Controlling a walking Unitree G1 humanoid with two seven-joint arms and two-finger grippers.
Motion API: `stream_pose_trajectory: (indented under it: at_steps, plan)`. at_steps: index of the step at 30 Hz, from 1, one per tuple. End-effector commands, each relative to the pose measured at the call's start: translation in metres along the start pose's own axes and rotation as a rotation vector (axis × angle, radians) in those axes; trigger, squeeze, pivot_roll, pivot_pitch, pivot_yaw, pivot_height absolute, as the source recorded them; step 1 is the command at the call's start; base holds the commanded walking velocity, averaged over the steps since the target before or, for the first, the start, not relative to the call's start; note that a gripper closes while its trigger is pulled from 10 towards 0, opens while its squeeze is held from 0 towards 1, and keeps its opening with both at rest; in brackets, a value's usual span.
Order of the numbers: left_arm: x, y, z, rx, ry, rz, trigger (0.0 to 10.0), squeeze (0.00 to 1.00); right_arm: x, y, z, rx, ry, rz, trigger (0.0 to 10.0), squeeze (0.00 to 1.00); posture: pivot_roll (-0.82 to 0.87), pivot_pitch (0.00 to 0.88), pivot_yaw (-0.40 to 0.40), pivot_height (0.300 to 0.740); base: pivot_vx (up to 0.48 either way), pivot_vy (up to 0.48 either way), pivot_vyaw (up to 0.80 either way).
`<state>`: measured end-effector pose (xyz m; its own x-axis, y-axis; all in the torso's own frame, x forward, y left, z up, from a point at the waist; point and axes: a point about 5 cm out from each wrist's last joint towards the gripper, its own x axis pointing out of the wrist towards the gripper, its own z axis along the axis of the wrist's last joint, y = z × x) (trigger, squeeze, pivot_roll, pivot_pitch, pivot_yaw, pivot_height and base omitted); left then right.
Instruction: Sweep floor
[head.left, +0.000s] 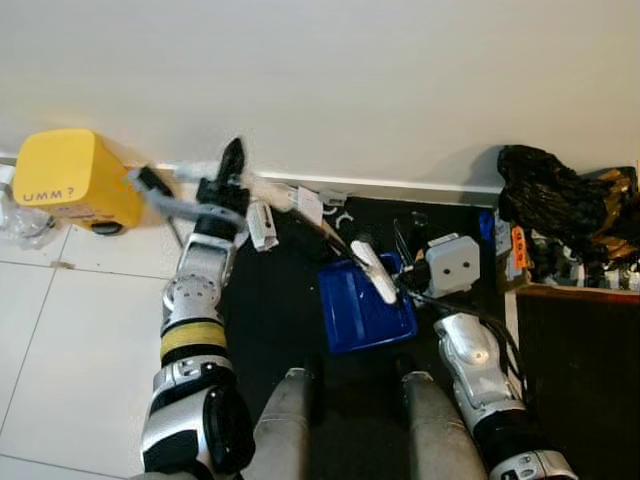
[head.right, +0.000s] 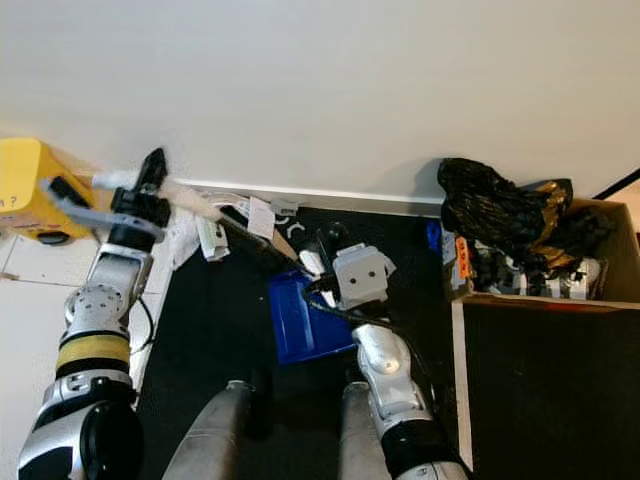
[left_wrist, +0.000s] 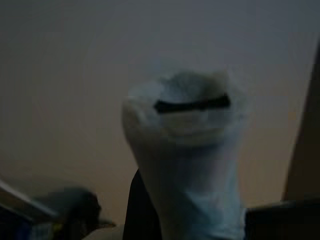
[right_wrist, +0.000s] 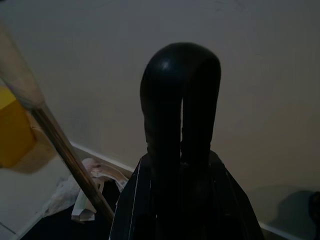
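Observation:
My left gripper (head.left: 232, 165) is raised near the wall, shut on the broom handle (head.right: 200, 205). The handle slants down to the right towards the blue dustpan (head.left: 365, 305). In the left wrist view the handle's white-wrapped end (left_wrist: 187, 145) is close up. The dustpan sits over the black mat (head.left: 290, 290), just ahead of my legs. My right gripper (head.right: 330, 240) points ahead at the wall just beyond the dustpan, with its fingers (right_wrist: 165, 100) closed on the dustpan's black handle. The brown broom stick (right_wrist: 70, 160) crosses beside them.
A yellow box (head.left: 75, 180) stands on the white tiles (head.left: 80, 330) at the left. Crumpled paper and litter (head.left: 262, 225) lie along the skirting. At the right, a black bag (head.left: 560, 200) rests on a cardboard box (head.right: 540, 300). The wall is close ahead.

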<state>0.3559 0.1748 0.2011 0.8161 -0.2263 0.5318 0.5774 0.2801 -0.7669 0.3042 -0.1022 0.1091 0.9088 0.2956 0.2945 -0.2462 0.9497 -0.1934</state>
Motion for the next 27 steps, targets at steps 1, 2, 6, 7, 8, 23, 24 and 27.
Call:
stream_pose_trajectory:
  at_steps: [1, 2, 6, 7, 8, 23, 24, 27]
  plan:
    - [-0.007, -0.005, 0.005, 0.016, 0.028, -0.036, 10.0, 0.00, -0.027, 0.015, -0.038, 0.064, 0.218, 0.026, 10.0, 0.00, 0.10, 0.419, 0.097, 0.740, 0.000, 0.000, 0.00]
    - [-0.008, -0.010, 0.010, 0.048, 0.047, -0.049, 10.0, 0.00, -0.026, 0.014, -0.038, 0.064, 0.216, 0.024, 10.0, 0.00, 0.10, 0.419, 0.097, 0.740, 0.000, 0.000, 0.00]
    - [-0.010, -0.022, 0.026, 0.187, 0.134, -0.061, 10.0, 0.00, -0.025, 0.013, -0.039, 0.066, 0.214, 0.016, 10.0, 0.00, 0.12, 0.392, 0.103, 0.740, 0.000, 0.000, 0.00]
    - [-0.010, -0.028, 0.032, 0.235, 0.167, -0.051, 10.0, 0.00, -0.025, 0.012, -0.039, 0.066, 0.213, 0.011, 10.0, 0.00, 0.13, 0.378, 0.105, 0.740, 0.000, 0.000, 0.00]
    - [-0.011, -0.032, 0.036, 0.260, 0.187, -0.043, 10.0, 0.00, -0.024, 0.011, -0.039, 0.065, 0.212, 0.008, 10.0, 0.00, 0.13, 0.378, 0.105, 0.740, 0.000, 0.000, 0.00]
    - [-0.032, -0.019, 0.050, 0.708, 0.434, 0.445, 10.0, 0.00, -0.021, -0.021, -0.030, 0.091, 0.145, -0.141, 10.0, 0.00, 0.19, 0.207, 0.117, 0.740, 0.000, 0.000, 0.00]
    - [-0.033, -0.015, 0.051, 0.706, 0.421, 0.479, 10.0, 0.00, -0.020, -0.025, -0.028, 0.092, 0.133, -0.155, 10.0, 0.00, 0.19, 0.199, 0.116, 0.740, 0.000, 0.000, 0.00]
    - [-0.037, -0.003, 0.048, 0.694, 0.385, 0.560, 10.0, 0.00, -0.019, -0.038, -0.018, 0.097, 0.086, -0.205, 10.0, 0.00, 0.17, 0.167, 0.112, 0.740, 0.000, 0.000, 0.00]
